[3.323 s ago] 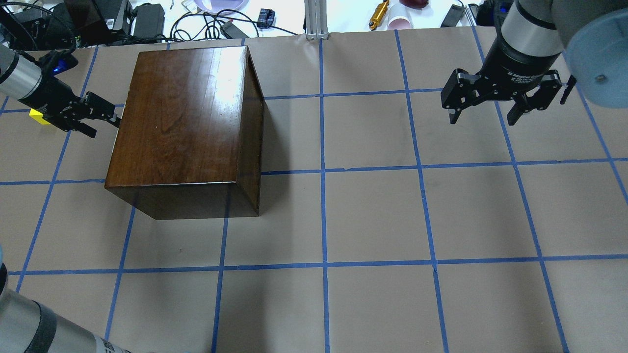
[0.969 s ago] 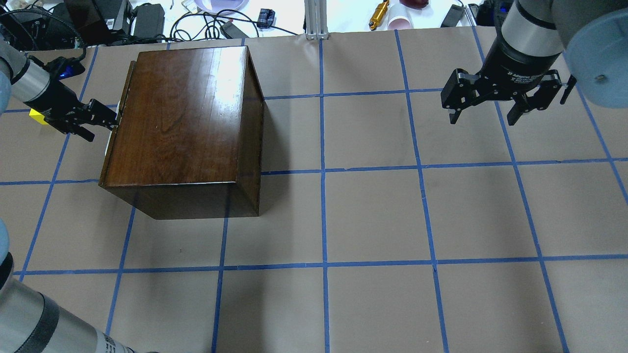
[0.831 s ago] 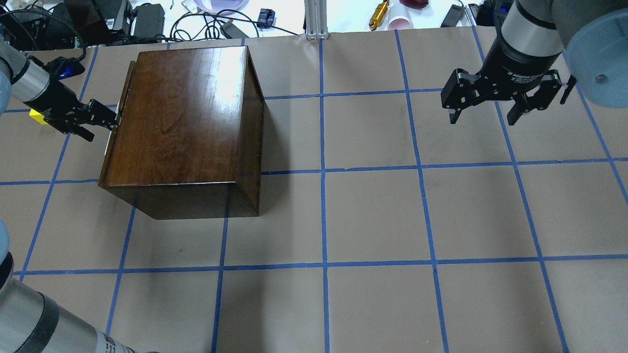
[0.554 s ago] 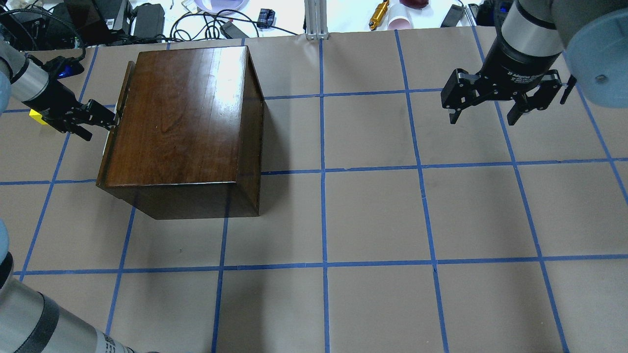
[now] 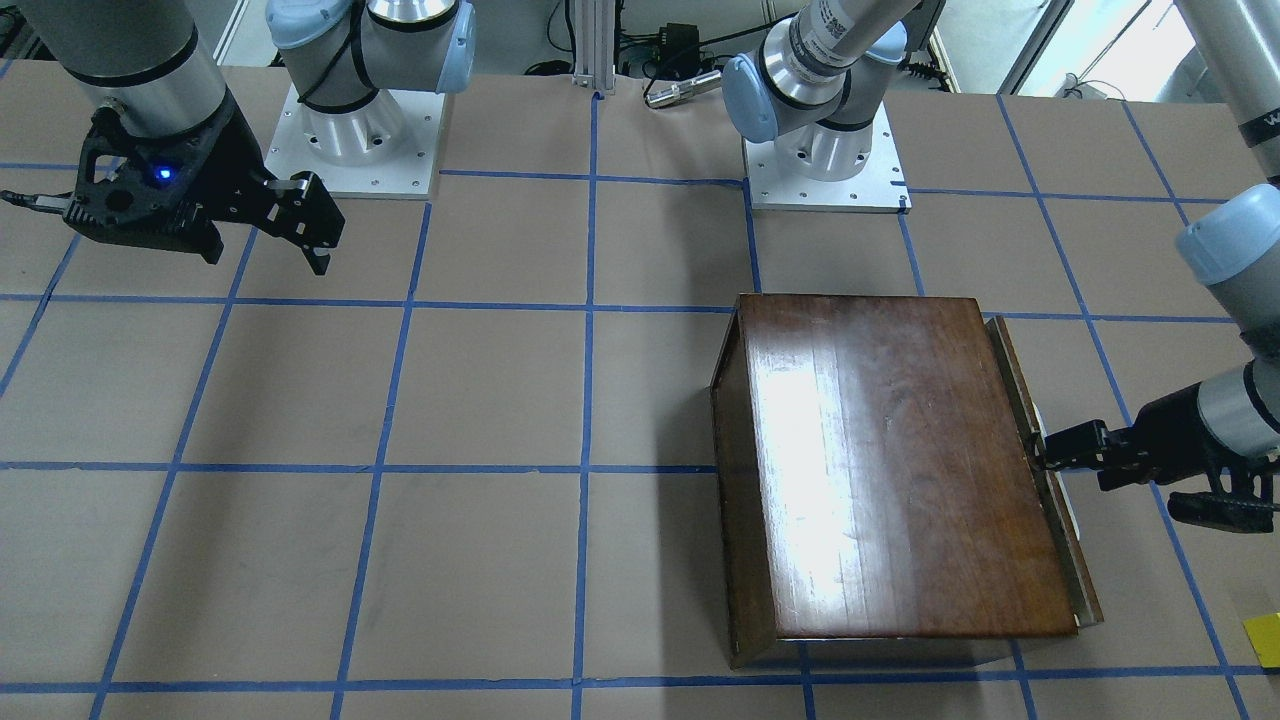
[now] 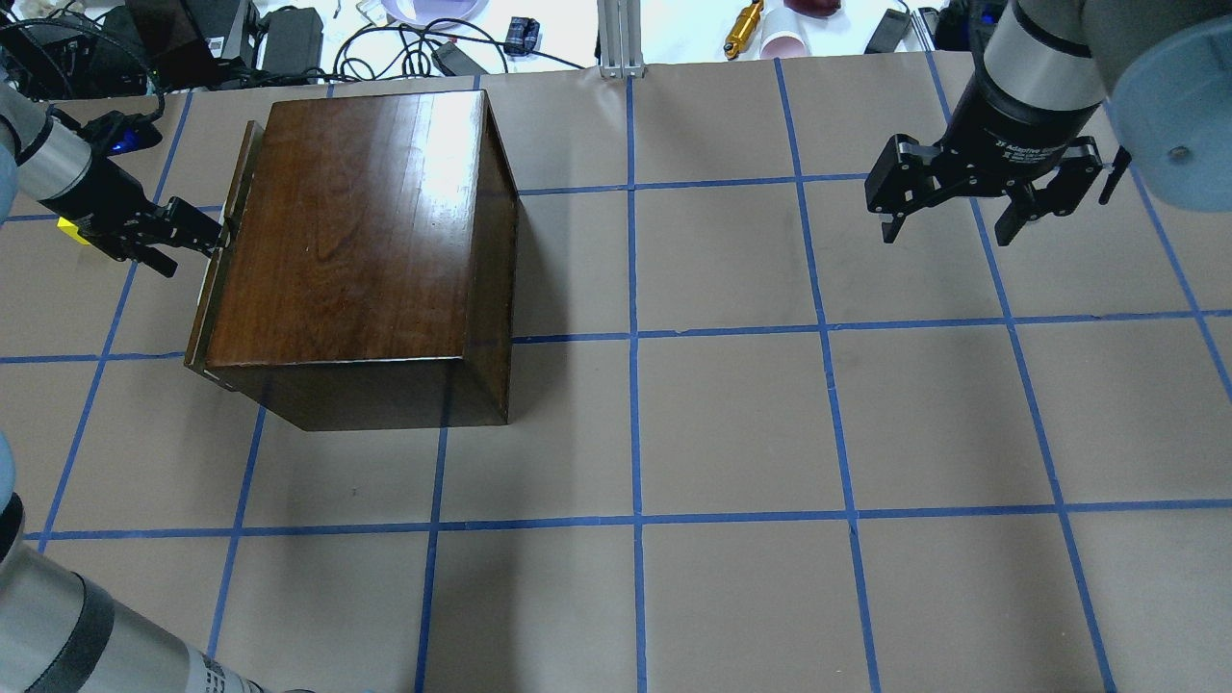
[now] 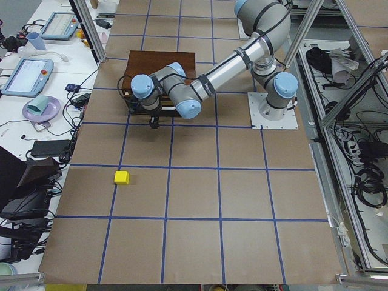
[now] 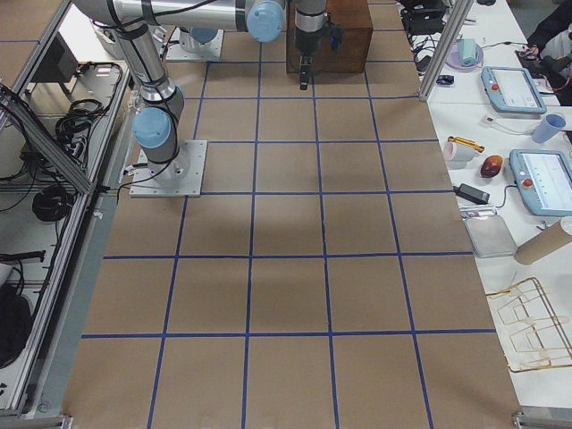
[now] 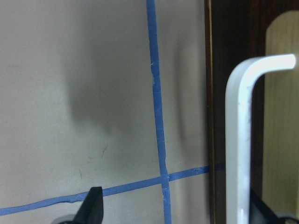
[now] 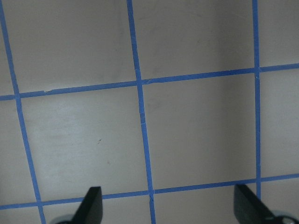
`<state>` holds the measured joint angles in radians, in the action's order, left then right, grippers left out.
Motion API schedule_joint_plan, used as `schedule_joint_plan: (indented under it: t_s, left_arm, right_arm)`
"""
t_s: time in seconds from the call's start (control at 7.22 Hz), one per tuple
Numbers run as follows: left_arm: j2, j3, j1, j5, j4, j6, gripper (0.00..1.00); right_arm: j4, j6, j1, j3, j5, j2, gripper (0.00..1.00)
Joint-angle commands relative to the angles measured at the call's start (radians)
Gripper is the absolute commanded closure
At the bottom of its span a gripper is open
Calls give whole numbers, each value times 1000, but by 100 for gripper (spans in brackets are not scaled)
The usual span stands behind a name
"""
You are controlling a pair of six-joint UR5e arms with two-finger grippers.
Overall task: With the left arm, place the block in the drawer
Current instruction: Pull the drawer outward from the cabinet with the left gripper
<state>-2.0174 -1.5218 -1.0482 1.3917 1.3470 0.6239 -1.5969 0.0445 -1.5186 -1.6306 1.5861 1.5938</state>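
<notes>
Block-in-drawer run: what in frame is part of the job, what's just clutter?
Job: yellow block, drawer, wooden box, left gripper at the drawer handle.
Clutter: idle right gripper, gold cylinder, pink cup, black adapter.

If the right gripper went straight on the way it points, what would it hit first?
The right gripper points down at the table; its wrist view shows only that papered surface and blue tape lines, so it would likely meet the table.
</notes>
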Motion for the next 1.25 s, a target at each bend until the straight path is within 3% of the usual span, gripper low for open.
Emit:
schedule_joint_plan:
  t_s: [0.0,1.11]
  left_arm:
    - [2,0,7,-2,1,20,0]
    - [0,0,36,-8,12,92,0]
  right_arm:
    - [0,0,0,0,0,0,0]
    - [0,0,0,0,0,0,0]
